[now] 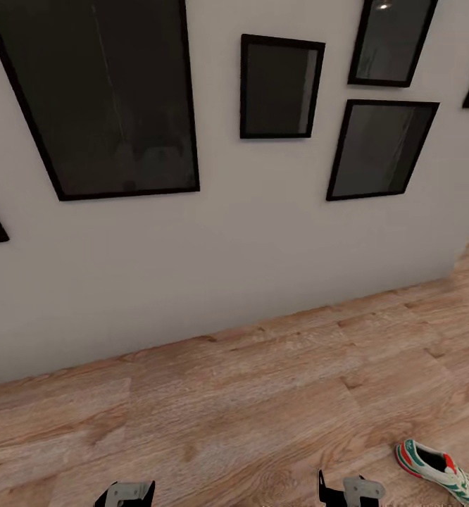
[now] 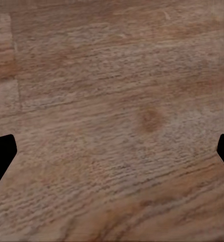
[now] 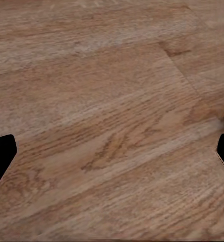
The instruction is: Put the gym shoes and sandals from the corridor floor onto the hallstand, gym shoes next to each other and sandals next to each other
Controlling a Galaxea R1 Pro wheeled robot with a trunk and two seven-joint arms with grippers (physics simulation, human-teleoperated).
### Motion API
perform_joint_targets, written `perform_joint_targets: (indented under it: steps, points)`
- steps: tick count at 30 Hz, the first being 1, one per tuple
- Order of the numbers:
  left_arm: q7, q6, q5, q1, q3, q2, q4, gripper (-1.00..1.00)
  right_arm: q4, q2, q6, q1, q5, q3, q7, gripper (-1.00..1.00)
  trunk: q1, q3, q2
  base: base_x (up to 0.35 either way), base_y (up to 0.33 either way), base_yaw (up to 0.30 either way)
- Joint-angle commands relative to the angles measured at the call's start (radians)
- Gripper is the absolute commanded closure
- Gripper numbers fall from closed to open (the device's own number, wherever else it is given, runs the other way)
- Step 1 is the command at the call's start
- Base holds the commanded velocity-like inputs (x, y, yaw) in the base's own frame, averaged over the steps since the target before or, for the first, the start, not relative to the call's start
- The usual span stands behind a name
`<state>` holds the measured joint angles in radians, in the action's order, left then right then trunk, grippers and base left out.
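One gym shoe (image 1: 442,472) lies on the corridor floor (image 1: 263,401) near the head view's lower right corner, just right of the right gripper (image 3: 112,151), whose fingers are spread wide over bare planks, as are the left gripper's (image 2: 112,151), below a wall (image 1: 227,246) of dark framed pictures (image 1: 108,91)

Pale grey arm ends with black fittings

In the head view, the left gripper (image 1: 125,493) and right gripper (image 1: 352,489) show light grey housings on black brackets; in the wrist views their fingers (image 2: 1,151) are plain matte black with blunt angled tips.
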<state>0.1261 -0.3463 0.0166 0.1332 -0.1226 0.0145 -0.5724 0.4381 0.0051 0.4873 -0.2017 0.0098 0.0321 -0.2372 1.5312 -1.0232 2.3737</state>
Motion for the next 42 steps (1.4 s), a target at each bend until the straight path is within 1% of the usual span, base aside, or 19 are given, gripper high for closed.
perform_joint_targets:
  steps: [1,42]
  points:
    - [0.009,-0.002,0.002,0.0,-0.006,-0.001,0.0,-1.0,-0.001,-0.001,0.002,-0.001,0.0,0.003,-0.007,-1.0,0.0,-0.001,0.0,0.0,0.0,-0.298]
    - [0.009,-0.002,0.002,0.0,-0.006,-0.001,0.0,-1.0,-0.006,-0.005,0.001,-0.001,-0.003,0.002,-0.003,-1.0,0.0,-0.001,0.0,0.0,0.0,-0.3]
